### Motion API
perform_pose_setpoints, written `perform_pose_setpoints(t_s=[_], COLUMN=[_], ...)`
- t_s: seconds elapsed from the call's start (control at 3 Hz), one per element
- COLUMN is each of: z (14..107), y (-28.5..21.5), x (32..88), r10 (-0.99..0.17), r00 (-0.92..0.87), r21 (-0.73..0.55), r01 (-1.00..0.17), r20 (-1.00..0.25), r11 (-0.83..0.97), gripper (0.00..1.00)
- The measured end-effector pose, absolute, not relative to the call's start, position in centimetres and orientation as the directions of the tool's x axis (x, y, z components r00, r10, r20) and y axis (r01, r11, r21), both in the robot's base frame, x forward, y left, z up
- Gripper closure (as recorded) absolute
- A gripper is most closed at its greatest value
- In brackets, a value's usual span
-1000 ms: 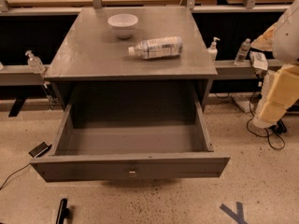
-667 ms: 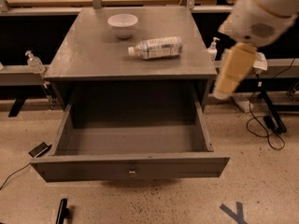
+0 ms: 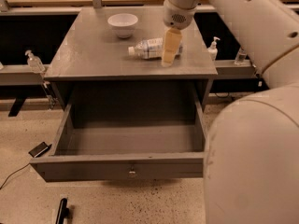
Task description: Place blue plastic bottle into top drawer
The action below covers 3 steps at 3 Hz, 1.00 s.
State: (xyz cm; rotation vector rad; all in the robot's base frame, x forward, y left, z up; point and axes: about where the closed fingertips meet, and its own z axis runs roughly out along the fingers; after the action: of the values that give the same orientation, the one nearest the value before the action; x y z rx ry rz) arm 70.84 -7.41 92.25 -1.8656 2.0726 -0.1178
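The blue plastic bottle (image 3: 148, 48) lies on its side on the grey table top (image 3: 88, 55), white cap pointing left, right of the white bowl. The top drawer (image 3: 126, 168) is pulled wide out below the table, with nothing inside it, its round knob (image 3: 132, 173) centred on the front. My gripper (image 3: 169, 50) hangs down from the big white arm (image 3: 243, 55) over the bottle's right end, its cream-coloured finger covering part of the bottle. The bottle rests on the table, not lifted.
A white bowl (image 3: 123, 24) stands at the back of the table. Small pump-top bottles stand on the side ledges at left (image 3: 34, 61) and right (image 3: 213, 47). A dark phone-like object (image 3: 39, 149) and a black tool (image 3: 61, 211) lie on the speckled floor. My arm fills the right side.
My arm has swung in from the right side to above the table; the gripper now hangs over the bottle's right end. The bottle, bowl and drawer have not moved.
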Motion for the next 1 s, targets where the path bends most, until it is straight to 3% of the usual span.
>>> perform_pose_setpoints(t_s=[0.67,1.0], z=[92.2,92.8], y=[-6.6,-6.6], x=[71.4,74.1], r10=[-0.966,-0.922], r00=[-0.055,-0.038], r21=[-0.319,-0.413], r01=[-0.938,-0.886], r20=[-0.252,-0.386], r11=[0.137,0.210], gripper=[0.00,0.00])
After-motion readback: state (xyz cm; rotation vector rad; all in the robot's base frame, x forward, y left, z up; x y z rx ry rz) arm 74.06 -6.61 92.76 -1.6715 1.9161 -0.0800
